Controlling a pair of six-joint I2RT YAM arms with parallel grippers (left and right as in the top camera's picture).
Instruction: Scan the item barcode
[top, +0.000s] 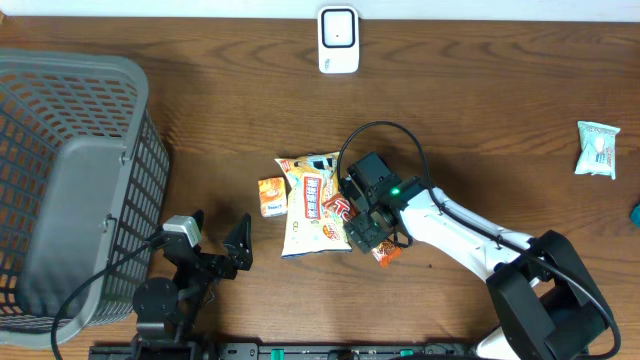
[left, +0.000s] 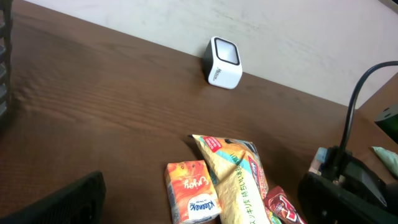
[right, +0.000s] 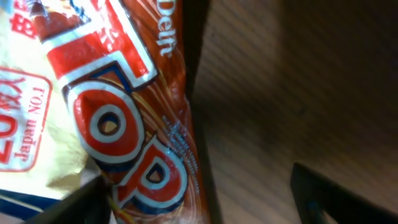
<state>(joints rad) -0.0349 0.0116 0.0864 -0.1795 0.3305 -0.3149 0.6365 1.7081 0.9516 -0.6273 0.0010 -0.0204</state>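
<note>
Right wrist shows glossy red packet (right: 143, 143) (long, narrow) on woodgrain table (right: 298, 93).

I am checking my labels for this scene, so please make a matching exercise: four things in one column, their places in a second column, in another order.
1. grey plastic mesh basket
2. white box-shaped scanner
3. small orange tissue pack
4. pale green packet

A. far side of the brown wooden table, middle
B. near the right edge
C. left end
D. just left of the yellow snack bag

Pairs: 1-C, 2-A, 3-D, 4-B.
</note>
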